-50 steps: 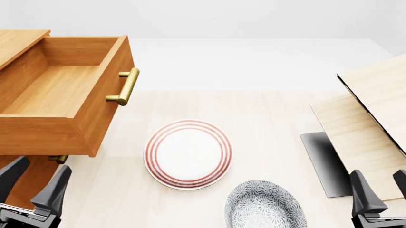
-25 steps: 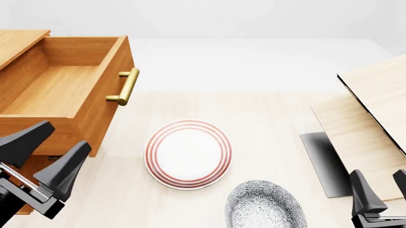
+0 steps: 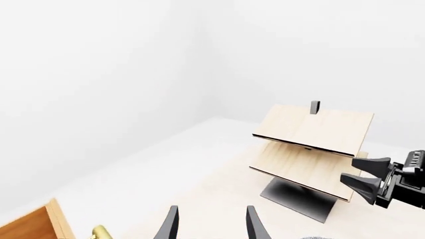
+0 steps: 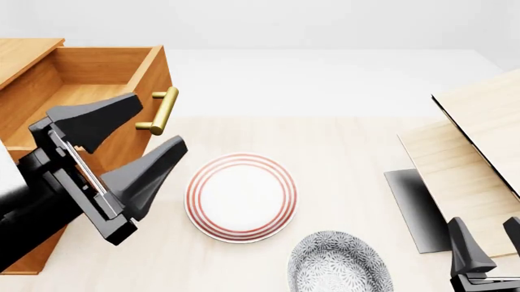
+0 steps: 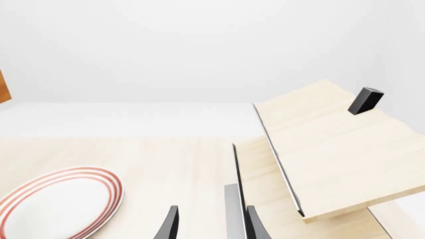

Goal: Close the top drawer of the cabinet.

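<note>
Right gripper [image 4: 488, 255]: at the near right edge of the front view, low over the table; its dark fingers stand apart with nothing between them. The right wrist view shows it spread the same way [image 3: 362, 174].
Patterned bowl [image 4: 340, 263]: grey-and-white, at the near edge of the table, right of centre, just beside the striped plate.
Left gripper [image 4: 130, 140]: raised in front of the cabinet's near right corner, tilted up and to the right. Released; the fingers are wide apart and hold nothing. One finger [image 4: 94, 118] overlaps the drawer front in the front view, the other points toward the plate. Contact with the drawer cannot be told.
Striped plate [image 4: 241, 196]: white with red rings, flat on the table [image 4: 341, 146] at centre, right of the left gripper.
Top drawer [image 4: 89, 79]: at the left, pulled well out of the cabinet [image 4: 24, 52], its inside open to view and bare. Front panel faces right.
Brass handle [image 4: 161, 111]: on the drawer front, just beyond the left gripper's upper finger.
Pale wood structure [image 4: 479, 152]: at the right side, slanted light boards over a dark panel [image 4: 414, 207], well apart from the cabinet.
</note>
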### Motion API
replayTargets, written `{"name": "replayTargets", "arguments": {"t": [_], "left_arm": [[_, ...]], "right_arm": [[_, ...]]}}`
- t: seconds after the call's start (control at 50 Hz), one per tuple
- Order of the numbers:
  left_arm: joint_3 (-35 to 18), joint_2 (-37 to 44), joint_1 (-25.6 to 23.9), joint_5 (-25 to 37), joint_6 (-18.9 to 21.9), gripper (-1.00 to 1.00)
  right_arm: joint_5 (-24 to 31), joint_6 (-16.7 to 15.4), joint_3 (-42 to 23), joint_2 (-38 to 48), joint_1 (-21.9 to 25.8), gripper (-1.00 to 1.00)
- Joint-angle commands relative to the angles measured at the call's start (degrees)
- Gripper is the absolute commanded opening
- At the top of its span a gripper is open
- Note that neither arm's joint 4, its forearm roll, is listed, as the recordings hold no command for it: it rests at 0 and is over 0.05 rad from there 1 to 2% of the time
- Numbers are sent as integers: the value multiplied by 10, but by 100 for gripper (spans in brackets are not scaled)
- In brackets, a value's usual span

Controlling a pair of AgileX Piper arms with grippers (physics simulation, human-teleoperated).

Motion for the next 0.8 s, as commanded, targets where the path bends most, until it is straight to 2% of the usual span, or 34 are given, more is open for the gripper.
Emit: {"name": "replayTargets", "arguments": {"t": [0.02, 0.1, 0.36, 0.44, 0.5, 0.6, 0.8], "left_arm": [[-81, 99, -75, -27, 33, 100], [-107, 135, -91, -43, 64, 100], [-207, 220, -70, -18, 59, 100], [-238, 267, -63, -2, 62, 100], [-252, 295, -54, 2, 80, 100], [-259, 320, -30, -1, 102, 100], [-257, 356, -26, 0, 120, 100]], "right_arm": [[0, 0, 0, 1, 0, 100], [0, 0, 0, 0, 0, 100], [0, 0, 0, 1, 0, 100], [0, 0, 0, 0, 0, 100], [0, 0, 0, 0, 0, 100], [0, 0, 0, 0, 0, 100], [0, 0, 0, 1, 0, 100]]}}
